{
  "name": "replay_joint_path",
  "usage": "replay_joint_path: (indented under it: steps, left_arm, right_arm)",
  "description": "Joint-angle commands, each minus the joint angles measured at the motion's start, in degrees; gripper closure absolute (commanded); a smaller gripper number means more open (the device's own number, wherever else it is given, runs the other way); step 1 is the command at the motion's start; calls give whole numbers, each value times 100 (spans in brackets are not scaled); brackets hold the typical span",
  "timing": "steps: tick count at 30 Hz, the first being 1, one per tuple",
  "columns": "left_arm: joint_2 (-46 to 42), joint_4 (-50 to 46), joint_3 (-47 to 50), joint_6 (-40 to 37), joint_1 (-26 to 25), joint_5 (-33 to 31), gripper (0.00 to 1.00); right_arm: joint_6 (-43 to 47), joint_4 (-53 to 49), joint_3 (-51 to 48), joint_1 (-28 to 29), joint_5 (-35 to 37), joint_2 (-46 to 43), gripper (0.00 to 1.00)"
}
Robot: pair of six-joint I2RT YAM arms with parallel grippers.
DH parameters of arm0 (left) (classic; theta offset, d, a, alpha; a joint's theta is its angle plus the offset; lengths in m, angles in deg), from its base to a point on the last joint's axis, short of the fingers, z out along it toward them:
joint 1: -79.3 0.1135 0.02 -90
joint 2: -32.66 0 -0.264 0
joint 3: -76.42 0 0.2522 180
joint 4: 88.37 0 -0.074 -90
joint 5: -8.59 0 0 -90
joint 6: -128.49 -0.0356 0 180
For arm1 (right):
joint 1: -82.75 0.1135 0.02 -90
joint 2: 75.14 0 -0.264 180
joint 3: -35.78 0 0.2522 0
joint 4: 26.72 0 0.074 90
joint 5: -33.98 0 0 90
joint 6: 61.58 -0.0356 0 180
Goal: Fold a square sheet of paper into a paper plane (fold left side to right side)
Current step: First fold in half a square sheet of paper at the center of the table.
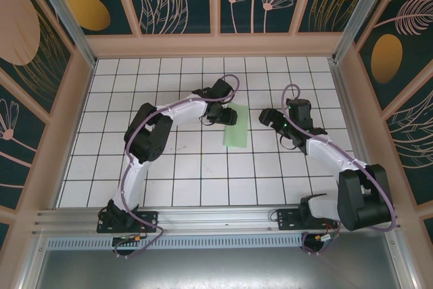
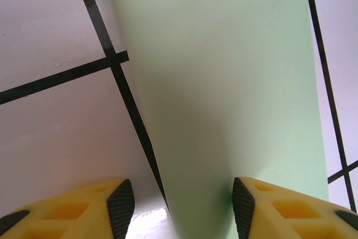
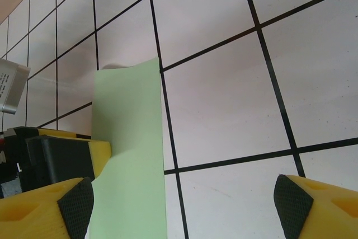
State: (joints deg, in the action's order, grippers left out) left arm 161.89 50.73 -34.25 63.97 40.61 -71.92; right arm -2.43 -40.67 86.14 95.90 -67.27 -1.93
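Note:
The square sheet of paper (image 1: pixel 237 135) is pale green and lies on the tiled floor, doubled over into a narrow upright strip. My left gripper (image 1: pixel 229 114) is at the strip's far end. In the left wrist view the gripper (image 2: pixel 182 211) is open and straddles the paper's (image 2: pixel 224 82) rounded left edge, with the right fingertip (image 2: pixel 244 208) over the paper. My right gripper (image 1: pixel 269 118) hangs just right of the strip. It (image 3: pixel 183 211) is wide open over bare tiles, and the paper (image 3: pixel 131 160) is beside its left fingertip (image 3: pixel 75 205). A paper plane is out of view.
White tiled floor (image 1: pixel 189 167) with black grid lines spreads around the paper. Wooden walls (image 1: pixel 216 45) fence it in at the back and sides. A metal rail (image 1: pixel 216 218) with both arm bases runs along the near edge. The left gripper's yellow finger (image 3: pixel 99 152) shows in front of the paper.

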Motion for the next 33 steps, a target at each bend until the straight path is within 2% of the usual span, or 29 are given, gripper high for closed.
replay_joint_path:
  steps: [1, 33]
  left_arm:
    - [559, 247, -6, -157, -103, -36, 45]
    - [492, 186, 39, -123, -103, -344, 51]
  right_arm:
    - [-92, 134, -74, -39, -132, -135, 13]
    - [-53, 100, -116, -32, -130, -132, 13]
